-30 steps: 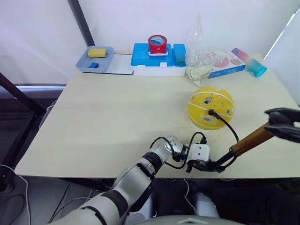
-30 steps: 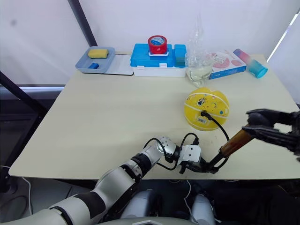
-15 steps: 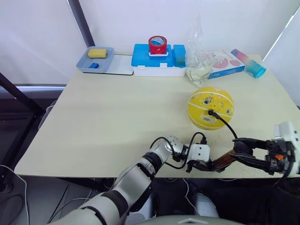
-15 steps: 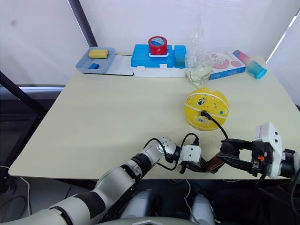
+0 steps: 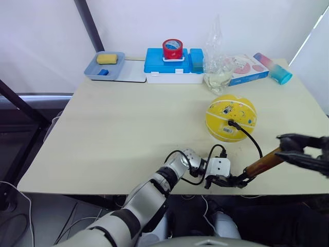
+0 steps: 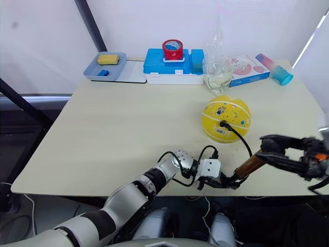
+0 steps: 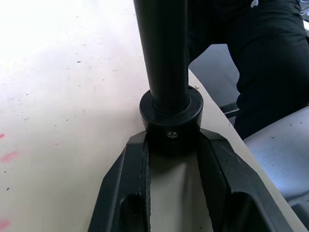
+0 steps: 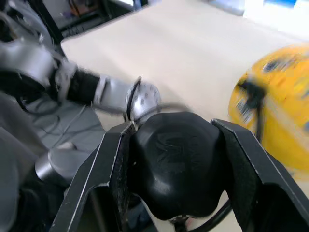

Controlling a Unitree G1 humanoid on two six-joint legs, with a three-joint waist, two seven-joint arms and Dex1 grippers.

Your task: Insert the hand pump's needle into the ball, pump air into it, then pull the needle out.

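The table carries the work near its front edge, and the yellow ball sits free on it, right of the middle, with nothing to hold it in place. The black hose runs from the valve on the ball's front down to the hand pump, so the needle appears to be already inside; I judge the step in hand is the pumping.

The pump is held up at a steep slant near the front edge of the table. The left gripper is closed around the black cap at its lower end, one finger on each side. The right gripper is closed around the black handle at the upper end, with both fingers pressed to it.

Several things could go wrong from here. The ball can roll if the hose pulls on it, and then the needle may bend or slip out before enough air is in. A stroke that is not in line with the cylinder could twist the cap out of the left gripper's narrow hold. The lower end of the pump is very near the table edge, so a slip there may drop it off.
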